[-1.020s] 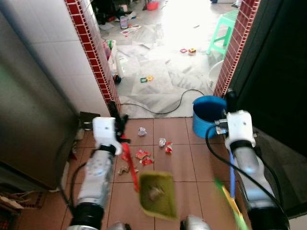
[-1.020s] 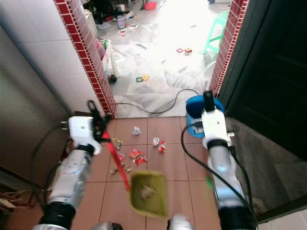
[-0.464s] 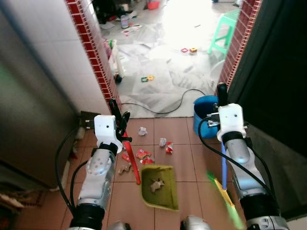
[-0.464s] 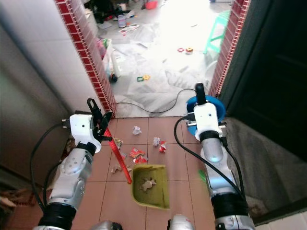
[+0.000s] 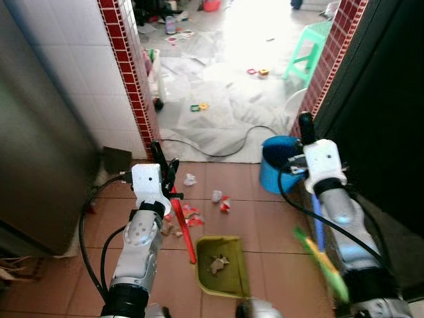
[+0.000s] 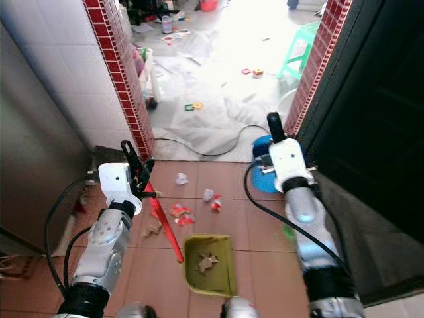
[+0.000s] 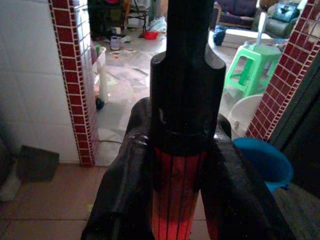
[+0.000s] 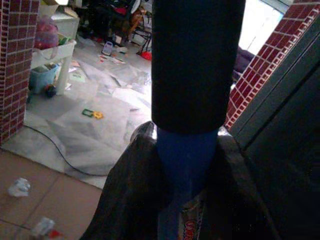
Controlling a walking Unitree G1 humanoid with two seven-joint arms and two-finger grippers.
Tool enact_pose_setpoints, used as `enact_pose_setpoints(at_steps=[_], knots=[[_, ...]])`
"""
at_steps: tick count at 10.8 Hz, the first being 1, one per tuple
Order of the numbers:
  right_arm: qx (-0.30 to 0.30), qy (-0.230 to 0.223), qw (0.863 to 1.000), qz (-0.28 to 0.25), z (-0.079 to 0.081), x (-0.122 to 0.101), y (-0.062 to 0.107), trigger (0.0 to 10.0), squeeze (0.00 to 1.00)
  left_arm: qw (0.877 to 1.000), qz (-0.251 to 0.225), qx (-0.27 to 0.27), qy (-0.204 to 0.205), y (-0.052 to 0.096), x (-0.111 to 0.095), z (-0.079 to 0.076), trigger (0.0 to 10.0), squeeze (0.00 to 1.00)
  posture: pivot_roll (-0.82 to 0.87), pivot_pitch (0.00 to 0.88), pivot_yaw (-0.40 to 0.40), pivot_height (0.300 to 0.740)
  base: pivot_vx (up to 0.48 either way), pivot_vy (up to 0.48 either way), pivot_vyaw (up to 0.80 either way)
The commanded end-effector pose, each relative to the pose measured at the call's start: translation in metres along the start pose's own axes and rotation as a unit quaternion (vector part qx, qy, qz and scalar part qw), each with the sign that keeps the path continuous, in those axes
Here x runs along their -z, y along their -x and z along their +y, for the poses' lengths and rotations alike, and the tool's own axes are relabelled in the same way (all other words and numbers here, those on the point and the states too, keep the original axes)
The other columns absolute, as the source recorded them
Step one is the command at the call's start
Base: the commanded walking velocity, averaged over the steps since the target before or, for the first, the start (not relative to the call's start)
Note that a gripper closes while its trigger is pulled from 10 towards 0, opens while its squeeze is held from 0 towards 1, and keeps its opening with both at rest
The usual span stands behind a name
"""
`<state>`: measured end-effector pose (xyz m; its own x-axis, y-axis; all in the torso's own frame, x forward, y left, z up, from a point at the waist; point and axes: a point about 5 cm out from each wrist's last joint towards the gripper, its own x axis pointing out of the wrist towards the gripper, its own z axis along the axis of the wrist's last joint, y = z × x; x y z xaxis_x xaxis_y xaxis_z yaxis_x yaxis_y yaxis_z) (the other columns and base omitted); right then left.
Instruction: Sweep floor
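My left gripper (image 5: 164,175) is shut on the red handle (image 7: 179,186) of an olive-green dustpan (image 5: 224,266). The pan hangs above the brown tiles with a crumpled paper scrap (image 5: 217,264) inside. My right gripper (image 5: 309,151) is shut on the blue broom handle (image 8: 184,165). The broom's green bristles (image 5: 323,265) hang blurred at the right, beside the pan. Litter lies just beyond the pan: white paper balls (image 5: 190,179) and red wrappers (image 5: 191,214).
A blue bucket (image 5: 277,162) stands by the right brick pillar (image 5: 334,63), below my right gripper. A black cable (image 5: 218,149) crosses the doorway threshold. A steel appliance (image 5: 40,146) is on the left and a dark door (image 5: 391,112) on the right. A green stool (image 5: 308,46) and toys lie beyond.
The dustpan, blurred and raised a second ago, is still held above the tiles. The broom head has shifted a little at the right. The view has moved slightly.
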<state>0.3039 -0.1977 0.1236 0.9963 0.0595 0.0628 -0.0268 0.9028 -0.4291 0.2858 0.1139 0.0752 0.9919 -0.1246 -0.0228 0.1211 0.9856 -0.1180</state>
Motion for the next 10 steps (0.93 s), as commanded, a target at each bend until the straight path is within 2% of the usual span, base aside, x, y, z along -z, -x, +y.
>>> enact_pose_setpoints(at_steps=[1,5,10], knots=[[0.001,0.015,1.000,-0.024,-0.006,-0.012,-0.002,10.0,0.00,0.999,-0.035,0.013,0.030,-0.007,-0.012,-0.021,10.0,0.00,-0.29,0.000,-0.031,0.740,0.000,0.000,0.00],[-0.014,0.052,0.998,-0.031,-0.023,-0.020,-0.003,10.0,0.00,0.998,-0.036,0.016,0.055,-0.015,-0.011,-0.041,10.0,0.00,-0.35,0.000,-0.079,0.740,0.000,0.000,0.00],[-0.033,0.070,0.996,-0.035,-0.030,-0.027,-0.005,10.0,0.00,0.997,-0.038,0.007,0.073,-0.018,-0.009,-0.050,10.0,0.00,-0.38,0.000,-0.119,0.740,0.000,0.000,0.00]])
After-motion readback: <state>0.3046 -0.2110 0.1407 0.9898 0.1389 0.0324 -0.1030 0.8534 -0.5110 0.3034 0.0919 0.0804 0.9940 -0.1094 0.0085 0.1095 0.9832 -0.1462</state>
